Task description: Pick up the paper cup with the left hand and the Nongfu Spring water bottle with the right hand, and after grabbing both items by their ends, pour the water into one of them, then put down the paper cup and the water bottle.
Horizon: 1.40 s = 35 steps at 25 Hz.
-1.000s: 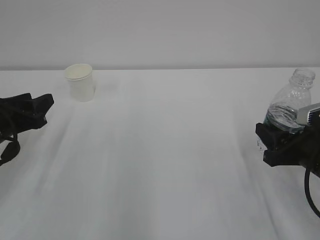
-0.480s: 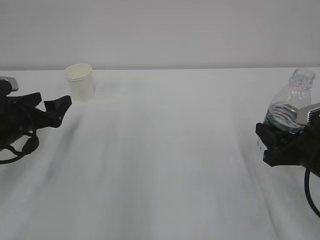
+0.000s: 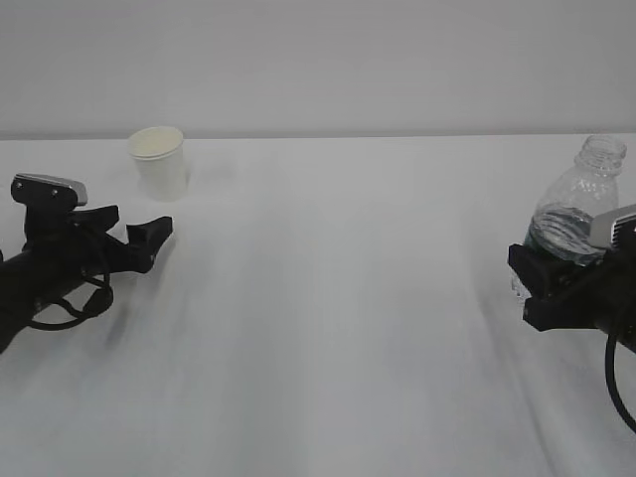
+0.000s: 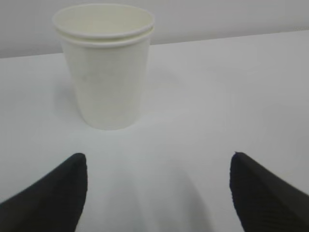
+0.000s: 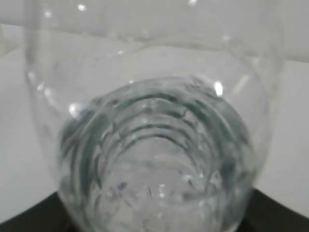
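Two containers on a white table (image 3: 328, 328): an upright paper cup (image 3: 159, 163), its inside unseen, before the left hand's (image 3: 139, 238) spread fingers; right hand (image 3: 542, 288) clamping the uncapped Nongfu Spring water bottle (image 3: 581, 204), partly filled with water (image 5: 154, 193).

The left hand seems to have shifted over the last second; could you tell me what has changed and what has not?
The left hand has advanced across the table toward the paper cup, its jaws open wide, not yet touching it. The cup stays upright where it was. The right hand stays closed on the water bottle, which has not moved.
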Motion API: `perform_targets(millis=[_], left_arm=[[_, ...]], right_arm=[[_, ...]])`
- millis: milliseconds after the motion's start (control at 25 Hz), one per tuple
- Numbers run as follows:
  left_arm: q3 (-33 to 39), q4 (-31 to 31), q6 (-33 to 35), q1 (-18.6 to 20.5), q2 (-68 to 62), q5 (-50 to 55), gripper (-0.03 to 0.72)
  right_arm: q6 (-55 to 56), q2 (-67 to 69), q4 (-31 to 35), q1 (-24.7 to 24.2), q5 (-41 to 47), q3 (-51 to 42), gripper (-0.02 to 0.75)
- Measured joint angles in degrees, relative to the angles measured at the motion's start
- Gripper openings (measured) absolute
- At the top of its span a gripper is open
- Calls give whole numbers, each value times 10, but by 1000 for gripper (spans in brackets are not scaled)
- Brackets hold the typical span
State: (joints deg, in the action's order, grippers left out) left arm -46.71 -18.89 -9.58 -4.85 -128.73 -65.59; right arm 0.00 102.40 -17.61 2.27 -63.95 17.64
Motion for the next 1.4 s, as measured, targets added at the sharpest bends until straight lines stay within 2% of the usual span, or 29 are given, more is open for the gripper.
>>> perform_targets(millis=[480,760,1000,1240,1400], left_arm=[[-81,-1,1,0,-60,0,690],[-115,36,1,0,-67,0,691],[-162,36,1,0,-107,0,691],[-168,30,1,0,-115,0,689],[-168,26,1,0,-115,0,650]], right_arm=[[0,0,0,0,0,0,405],[0,0,0,0,0,0,405],[0,0,0,0,0,0,405],[0,0,0,0,0,0,405],[0,0,0,0,0,0,405]])
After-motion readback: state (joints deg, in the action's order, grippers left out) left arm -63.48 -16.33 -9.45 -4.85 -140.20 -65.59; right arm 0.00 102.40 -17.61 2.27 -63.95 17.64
